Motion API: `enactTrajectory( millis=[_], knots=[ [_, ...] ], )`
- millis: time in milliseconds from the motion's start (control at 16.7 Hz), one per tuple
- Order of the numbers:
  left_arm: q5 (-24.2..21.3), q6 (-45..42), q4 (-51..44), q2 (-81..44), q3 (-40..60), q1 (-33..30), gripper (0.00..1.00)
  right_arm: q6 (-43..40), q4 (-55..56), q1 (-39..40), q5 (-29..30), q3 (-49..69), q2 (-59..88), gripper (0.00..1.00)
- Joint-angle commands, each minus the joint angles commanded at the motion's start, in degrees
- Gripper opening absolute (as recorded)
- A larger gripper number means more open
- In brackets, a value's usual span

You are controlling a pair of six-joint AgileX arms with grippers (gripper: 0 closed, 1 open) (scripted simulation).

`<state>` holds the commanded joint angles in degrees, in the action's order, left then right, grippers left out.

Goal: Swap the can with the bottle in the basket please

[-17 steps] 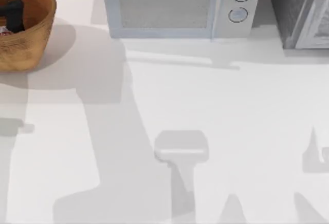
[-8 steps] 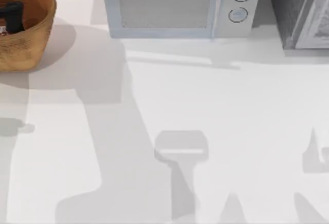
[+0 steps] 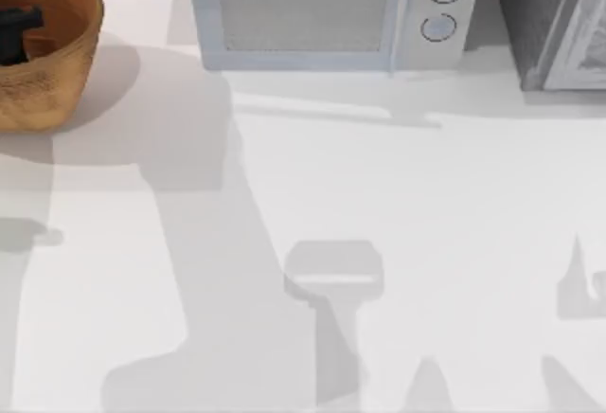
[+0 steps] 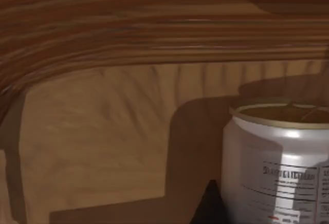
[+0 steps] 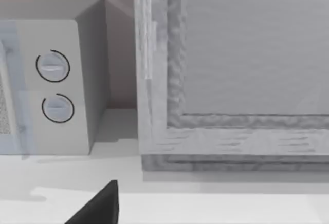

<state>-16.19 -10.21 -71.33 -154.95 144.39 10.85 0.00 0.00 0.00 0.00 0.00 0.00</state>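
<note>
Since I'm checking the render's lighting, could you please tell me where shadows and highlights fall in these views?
Top view: broad grey arm shadows streak the white table, and the basket darkens the surface to its right. Left wrist view: a blocky shadow falls across the basket's inside wall beside the can, whose rim catches a small bright highlight. Right wrist view: the microwave shades the gap beside it.
</note>
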Motion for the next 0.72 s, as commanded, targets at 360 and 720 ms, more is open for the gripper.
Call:
enactTrajectory(
  millis=[360,720],
  knots=[
    [0.00,0.00,0.00,0.00,0.00,0.00,0.00,0.00,0.00,0.00,0.00,0.00,0.00,1.00],
    [-0.33,-0.01,-0.38,4.06,-2.12,-0.28,0.00,0.00,0.00,0.00,0.00,0.00,0.00,1.00]
  ],
)
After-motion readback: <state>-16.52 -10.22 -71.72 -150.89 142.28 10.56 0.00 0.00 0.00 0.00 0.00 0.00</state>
